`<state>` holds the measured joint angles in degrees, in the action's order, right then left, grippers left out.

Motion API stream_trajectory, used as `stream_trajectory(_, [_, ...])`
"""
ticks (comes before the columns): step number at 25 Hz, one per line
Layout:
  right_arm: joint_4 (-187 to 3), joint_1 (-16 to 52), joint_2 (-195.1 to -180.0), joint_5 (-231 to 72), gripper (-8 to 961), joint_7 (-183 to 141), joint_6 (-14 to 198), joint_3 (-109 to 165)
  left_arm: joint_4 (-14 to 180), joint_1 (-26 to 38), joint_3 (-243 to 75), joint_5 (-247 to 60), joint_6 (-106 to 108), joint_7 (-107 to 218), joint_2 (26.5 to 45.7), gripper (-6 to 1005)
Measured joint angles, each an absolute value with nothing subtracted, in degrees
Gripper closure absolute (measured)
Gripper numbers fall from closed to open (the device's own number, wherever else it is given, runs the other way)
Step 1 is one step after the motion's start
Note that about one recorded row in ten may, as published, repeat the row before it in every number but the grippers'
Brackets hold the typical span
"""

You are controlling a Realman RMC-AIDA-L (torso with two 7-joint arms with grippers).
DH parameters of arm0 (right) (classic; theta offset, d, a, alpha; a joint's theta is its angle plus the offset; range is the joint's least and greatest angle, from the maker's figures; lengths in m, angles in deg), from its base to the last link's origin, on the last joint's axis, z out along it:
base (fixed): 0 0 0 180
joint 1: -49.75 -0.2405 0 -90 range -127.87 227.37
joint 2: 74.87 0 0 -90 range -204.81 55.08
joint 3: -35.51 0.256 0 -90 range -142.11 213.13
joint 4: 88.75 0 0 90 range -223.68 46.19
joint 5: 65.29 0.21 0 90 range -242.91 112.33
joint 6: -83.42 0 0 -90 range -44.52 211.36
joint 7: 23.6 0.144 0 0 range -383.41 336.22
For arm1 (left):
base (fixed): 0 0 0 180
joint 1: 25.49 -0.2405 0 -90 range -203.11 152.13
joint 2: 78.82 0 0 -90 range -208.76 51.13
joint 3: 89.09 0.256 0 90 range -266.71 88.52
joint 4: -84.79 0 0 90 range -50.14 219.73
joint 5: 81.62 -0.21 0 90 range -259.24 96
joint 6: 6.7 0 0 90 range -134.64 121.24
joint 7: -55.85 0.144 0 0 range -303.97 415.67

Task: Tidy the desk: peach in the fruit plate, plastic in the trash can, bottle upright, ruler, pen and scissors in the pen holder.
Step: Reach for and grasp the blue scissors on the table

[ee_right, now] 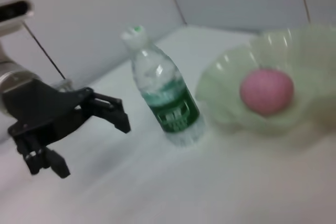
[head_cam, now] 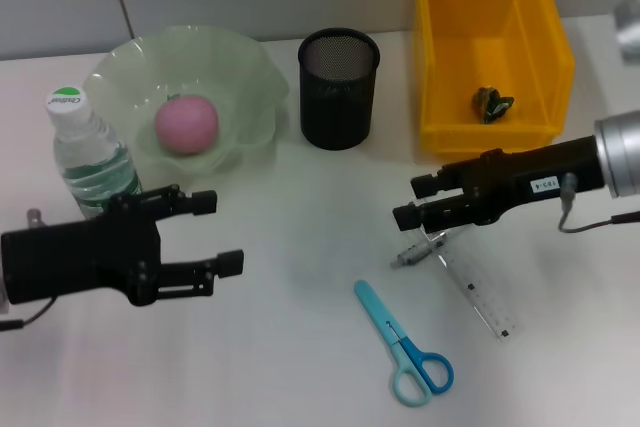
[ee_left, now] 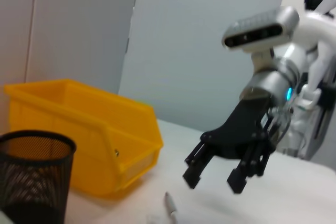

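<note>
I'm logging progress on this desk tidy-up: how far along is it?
Done: peach in the fruit plate, plastic in the yellow bin, bottle upright. In hand: right gripper, open, over pen and ruler. Left: those, scissors, empty pen holder. Left gripper moving, open.

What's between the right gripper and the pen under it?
Nothing visible. The right gripper, open, hangs just above the pen, which lies beside the ruler. The way to the pen holder looks open too.

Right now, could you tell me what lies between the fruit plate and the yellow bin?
In the head view, the black mesh pen holder stands upright between the fruit plate and the yellow bin; nothing else sits there.
</note>
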<state>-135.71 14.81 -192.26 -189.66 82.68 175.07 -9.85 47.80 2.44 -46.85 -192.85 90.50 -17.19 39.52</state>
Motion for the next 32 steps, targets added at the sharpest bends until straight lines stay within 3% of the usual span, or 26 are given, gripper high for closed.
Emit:
stream_trajectory(5, [-141.6,11.9,-192.29,-194.2,233,98.4,176.5,-16.0,48.5,1.4,-44.5,-192.9,88.6,-14.0,39.56,153])
stream_trajectory(13, [-139.5,-0.7,-191.39,-208.4,232,120.7,179.6,-25.3,49.7,0.1,-43.8,-192.9,87.3,-10.1,39.57,153])
stream_trajectory(21, [-128.9,-13.3,-193.05,-216.5,233,127.4,179.3,-27.1,50.0,-1.1,-43.7,-192.6,87.1,-9.0,39.57,154])
stream_trajectory(32, [-122.5,-17.5,-194.4,-217.4,232,128.9,173.4,-31.5,50.0,-0.9,-43.7,-192.4,87.5,-8.9,39.57,154])
